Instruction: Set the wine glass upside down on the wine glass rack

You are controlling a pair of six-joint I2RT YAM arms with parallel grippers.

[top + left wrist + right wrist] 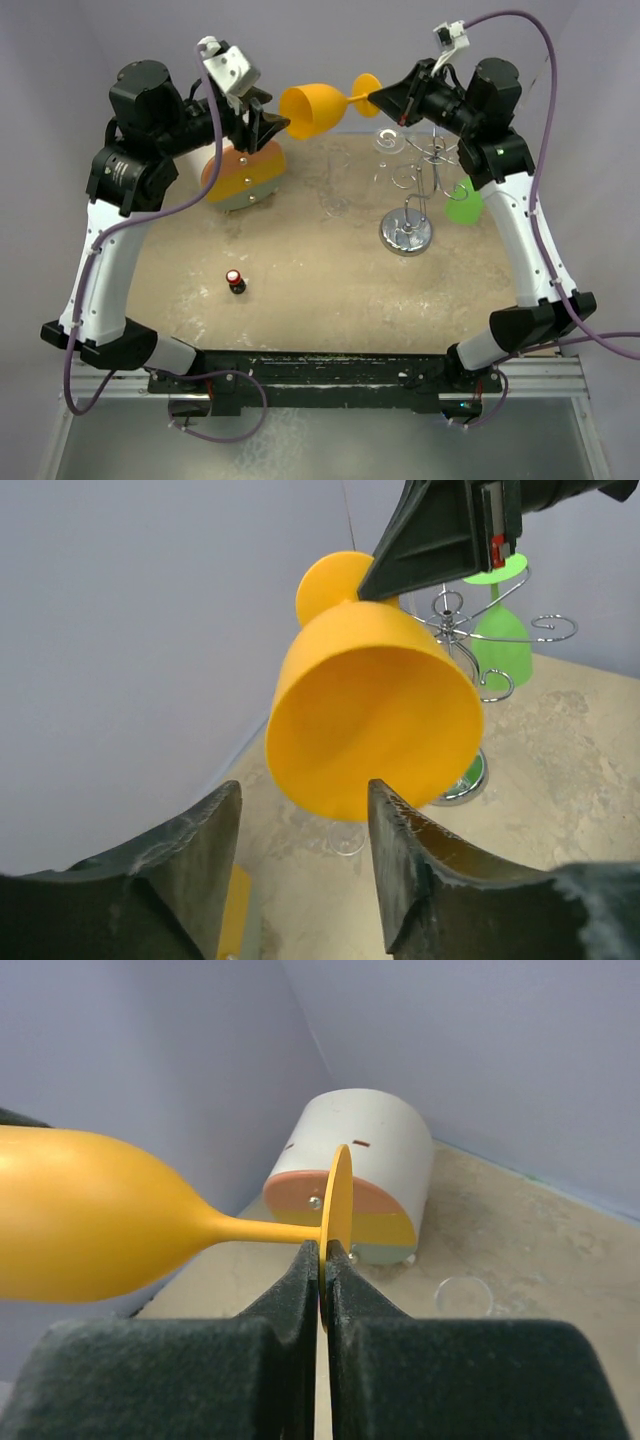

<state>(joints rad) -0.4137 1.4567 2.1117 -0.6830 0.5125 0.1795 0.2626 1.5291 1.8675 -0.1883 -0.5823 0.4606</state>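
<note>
Nearest, a small red-capped bottle [235, 281] stands alone on the table [330, 300]. Further in, below the right gripper [322, 1252], the wine glass rack [413, 195] carries a green glass [462, 203] hanging bowl-down. Farthest, that gripper pinches the foot's edge of the orange wine glass [312, 108] and carries it sideways in the air, likely so the foot can slide into a loop. The left gripper [272, 115] stands spread beside the bowl, apparently not touching it.

We count one orange plastic wine glass [312, 108]; one green plastic wine glass [462, 207]; two faint clear glasses [388, 141]; one silver wire rack [407, 233]; one red-capped dark bottle [235, 281]; one white drum [245, 178].
</note>
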